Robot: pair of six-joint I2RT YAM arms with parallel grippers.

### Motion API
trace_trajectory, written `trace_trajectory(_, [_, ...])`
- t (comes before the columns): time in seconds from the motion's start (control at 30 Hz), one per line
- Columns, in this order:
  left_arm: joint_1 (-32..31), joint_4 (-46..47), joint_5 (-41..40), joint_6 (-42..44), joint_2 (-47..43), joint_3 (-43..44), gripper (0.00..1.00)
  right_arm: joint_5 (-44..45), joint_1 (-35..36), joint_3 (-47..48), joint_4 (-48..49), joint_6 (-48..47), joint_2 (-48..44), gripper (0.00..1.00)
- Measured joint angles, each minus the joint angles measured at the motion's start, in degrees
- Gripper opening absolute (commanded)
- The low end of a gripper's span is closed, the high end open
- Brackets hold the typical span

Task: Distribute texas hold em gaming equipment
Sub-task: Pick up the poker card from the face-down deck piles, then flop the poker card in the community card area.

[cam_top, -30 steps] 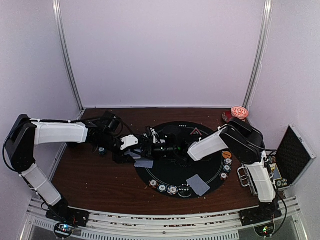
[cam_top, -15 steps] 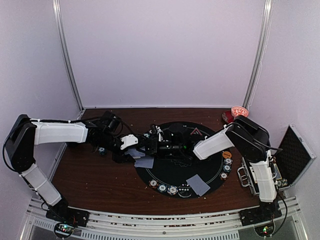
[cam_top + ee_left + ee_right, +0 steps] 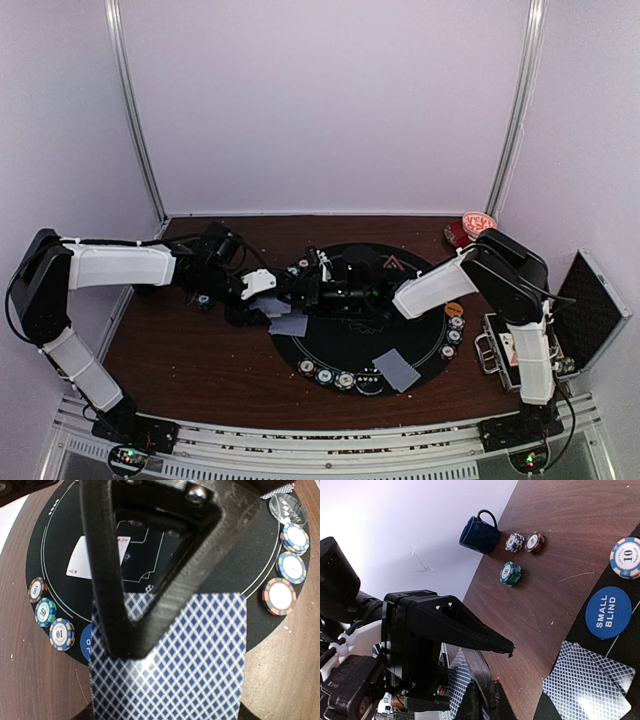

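Here we see the left gripper [image 3: 131, 652] clamping blue diamond-backed playing cards [image 3: 195, 670] at the left edge of the round black mat [image 3: 57, 535]; the right gripper's [image 3: 488, 702] fingers look pressed together

In the right wrist view, a blue disc [image 3: 608, 612] on the round black mat [image 3: 634, 587] reads "SMALL BLIND" in white. A blue-and-peach poker chip [image 3: 625, 557] at the mat's edge bears "10". In the left wrist view, a similar chip [image 3: 62, 634] at the mat's left edge also shows "10". A face-up playing card [image 3: 80, 557] carries a red "A". Another chip at the mat's left edge in that view shows "100".
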Motion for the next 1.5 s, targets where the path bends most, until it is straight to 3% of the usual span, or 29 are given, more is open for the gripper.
trace_trajectory(0.63, [-0.8,1.6,1.0,0.0,0.1,0.0,0.61,0.2,-0.7,-5.5,0.0,-0.5,-5.7,0.00])
trace_trajectory(1.03, [-0.5,0.5,0.0,0.0,0.1,0.0,0.61,3.1,-7.2,-12.6,-5.7,-6.8,-16.5,0.00])
trace_trajectory(1.13, [-0.5,0.5,-0.2,-0.1,0.1,0.0,0.61,9.5,-8.0,-12.5,-15.4,-13.6,-21.0,0.00])
trace_trajectory(1.3, [-0.3,0.5,-0.7,-0.4,0.1,0.0,0.61,27.9,-7.3,-7.3,-34.3,-28.2,-28.8,0.00])
trace_trajectory(1.5, [0.3,0.5,-0.7,-0.9,0.3,0.0,0.61,52.0,-3.1,-1.3,-47.5,-41.3,-30.2,0.00])
